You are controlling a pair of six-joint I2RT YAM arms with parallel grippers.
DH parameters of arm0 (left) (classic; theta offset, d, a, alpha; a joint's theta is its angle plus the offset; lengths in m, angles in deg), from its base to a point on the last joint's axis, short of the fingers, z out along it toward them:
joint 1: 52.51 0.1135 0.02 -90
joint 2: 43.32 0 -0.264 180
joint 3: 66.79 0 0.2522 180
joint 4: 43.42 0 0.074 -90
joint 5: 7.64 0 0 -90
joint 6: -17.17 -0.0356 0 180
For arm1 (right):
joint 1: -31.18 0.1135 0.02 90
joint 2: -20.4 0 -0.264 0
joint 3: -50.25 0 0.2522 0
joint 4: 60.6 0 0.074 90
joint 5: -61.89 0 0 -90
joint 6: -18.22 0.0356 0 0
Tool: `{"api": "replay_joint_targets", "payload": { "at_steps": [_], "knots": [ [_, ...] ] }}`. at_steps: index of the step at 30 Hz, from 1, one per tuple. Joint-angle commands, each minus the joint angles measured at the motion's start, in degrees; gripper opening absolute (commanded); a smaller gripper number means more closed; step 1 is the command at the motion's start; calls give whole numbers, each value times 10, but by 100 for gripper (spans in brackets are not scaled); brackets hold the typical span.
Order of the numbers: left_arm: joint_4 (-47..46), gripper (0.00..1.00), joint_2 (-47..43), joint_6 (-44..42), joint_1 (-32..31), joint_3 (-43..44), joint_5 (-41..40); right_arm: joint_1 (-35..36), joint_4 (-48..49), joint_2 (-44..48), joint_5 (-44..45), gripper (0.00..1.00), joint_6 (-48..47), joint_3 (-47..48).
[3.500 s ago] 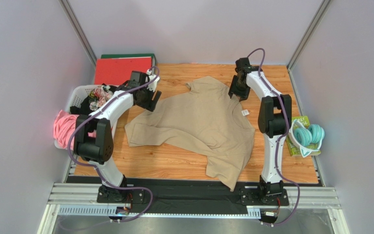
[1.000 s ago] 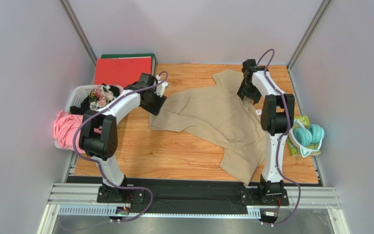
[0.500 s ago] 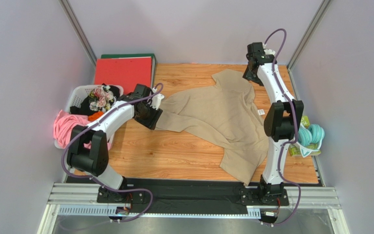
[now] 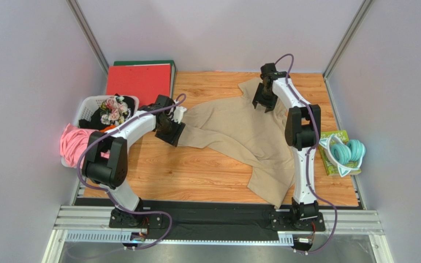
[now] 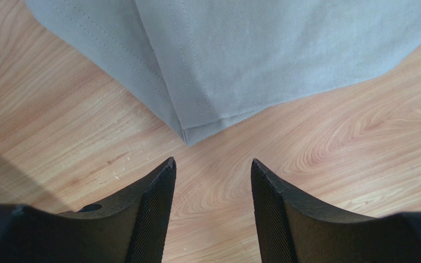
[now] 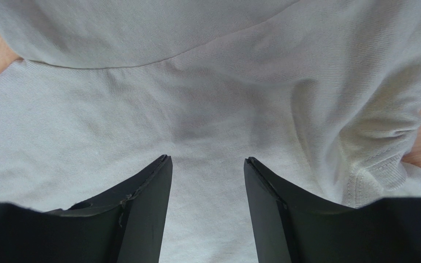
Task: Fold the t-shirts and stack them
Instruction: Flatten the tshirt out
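Tan-beige short-sleeved cloth t-shirt (image 4: 240,129): lies rumpled on the wooden table (image 4: 196,178), long axis slanting from left to near-right. Puts one hemmed corner just ahead of the left gripper (image 5: 212,167), jaws wide, empty. Spreads directly beneath the right gripper (image 6: 207,164), jaws parted, holding nothing.

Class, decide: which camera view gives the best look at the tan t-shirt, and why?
The top external view: it shows nearly the whole t-shirt, lying unfolded. The left wrist view shows only a hemmed corner; the right wrist view only a close patch with seams.
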Motion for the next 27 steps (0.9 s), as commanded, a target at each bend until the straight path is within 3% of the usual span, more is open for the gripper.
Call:
{"api": "replay_joint_targets", "payload": {
  "at_steps": [1, 11, 27],
  "knots": [
    [-29, 59, 21, 10, -2, 30, -17, -4, 15, -15, -21, 56, -8, 29],
    [-34, 57, 98, 24, -2, 110, -21, -4, 37, -5, -30, 46, -11, -8],
    [-11, 46, 99, 35, 11, 83, 6, -10, 40, 15, -14, 40, -7, -22]
  ]
}}
